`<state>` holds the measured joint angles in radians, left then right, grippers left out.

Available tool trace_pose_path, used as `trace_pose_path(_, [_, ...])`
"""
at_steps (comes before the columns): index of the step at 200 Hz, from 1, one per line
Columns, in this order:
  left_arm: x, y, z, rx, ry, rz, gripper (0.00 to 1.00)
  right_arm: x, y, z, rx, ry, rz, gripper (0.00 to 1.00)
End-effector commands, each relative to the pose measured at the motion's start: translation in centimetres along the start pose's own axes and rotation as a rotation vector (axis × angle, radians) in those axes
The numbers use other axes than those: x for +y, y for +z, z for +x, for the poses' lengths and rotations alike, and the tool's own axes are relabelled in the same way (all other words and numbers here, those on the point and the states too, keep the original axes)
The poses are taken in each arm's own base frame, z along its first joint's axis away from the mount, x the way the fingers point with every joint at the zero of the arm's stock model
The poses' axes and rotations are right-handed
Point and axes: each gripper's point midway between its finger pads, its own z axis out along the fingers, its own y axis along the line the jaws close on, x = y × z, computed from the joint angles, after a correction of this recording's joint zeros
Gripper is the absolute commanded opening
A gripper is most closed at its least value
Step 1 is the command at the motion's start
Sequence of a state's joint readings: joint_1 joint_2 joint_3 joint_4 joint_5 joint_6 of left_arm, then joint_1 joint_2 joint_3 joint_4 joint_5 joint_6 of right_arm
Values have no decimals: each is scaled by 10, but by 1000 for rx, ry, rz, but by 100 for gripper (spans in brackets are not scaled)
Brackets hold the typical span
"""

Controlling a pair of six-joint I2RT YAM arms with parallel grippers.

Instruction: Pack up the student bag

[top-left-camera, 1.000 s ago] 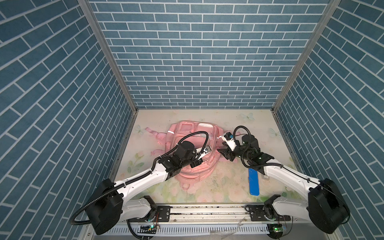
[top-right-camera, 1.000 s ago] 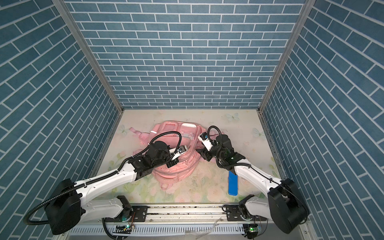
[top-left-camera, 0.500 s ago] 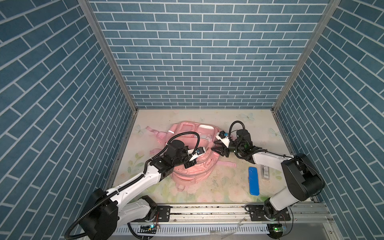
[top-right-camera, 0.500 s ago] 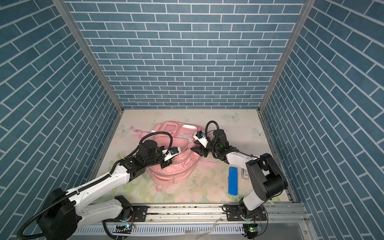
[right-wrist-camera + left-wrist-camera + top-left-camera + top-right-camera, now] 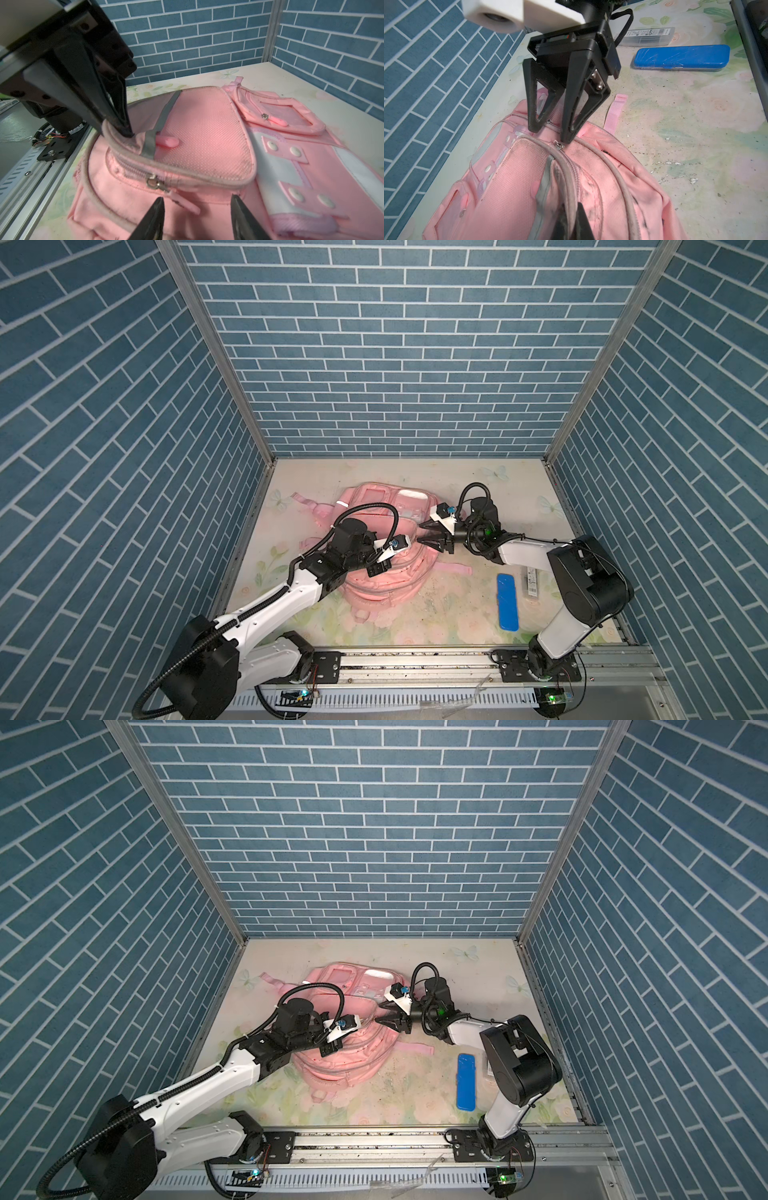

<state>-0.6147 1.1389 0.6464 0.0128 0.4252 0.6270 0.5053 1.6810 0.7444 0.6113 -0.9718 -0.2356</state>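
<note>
White shells, black joints on left arm (image 5: 274,608) and right arm (image 5: 525,551). Ribbed black cables (image 5: 370,506). White camera housing (image 5: 500,14). Black tapered fingers (image 5: 530,93) on right gripper (image 5: 550,134), triangular cutouts.

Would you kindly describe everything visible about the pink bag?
The bag is a soft pink fabric backpack with grubby grey-piped zip pockets, white studded patches, a window pocket and loose straps. It lies slumped on the floral table. The left claw is shut on a pocket's piped edge; the open right claw straddles a zip pull without gripping it.
</note>
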Motion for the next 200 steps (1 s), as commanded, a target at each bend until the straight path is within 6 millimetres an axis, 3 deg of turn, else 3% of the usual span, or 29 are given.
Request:
trace_pose_path(1, [9,-8,-27,-87,62,-13,0,10,-3,-17,-39,-110,-34,51])
trace_pose_path(63, [5,-10,-29,-99,81,7,0,6,7,-8,5,-151,-32,51])
trace_pose_path(120, [11,-10,-32,-92,85,-14,0,24,20,7,48,-136,-105,47])
trace_pose_path(200, [21,-14,-29,-84,18,-69,0,30,16,11,64,-93,-69,14])
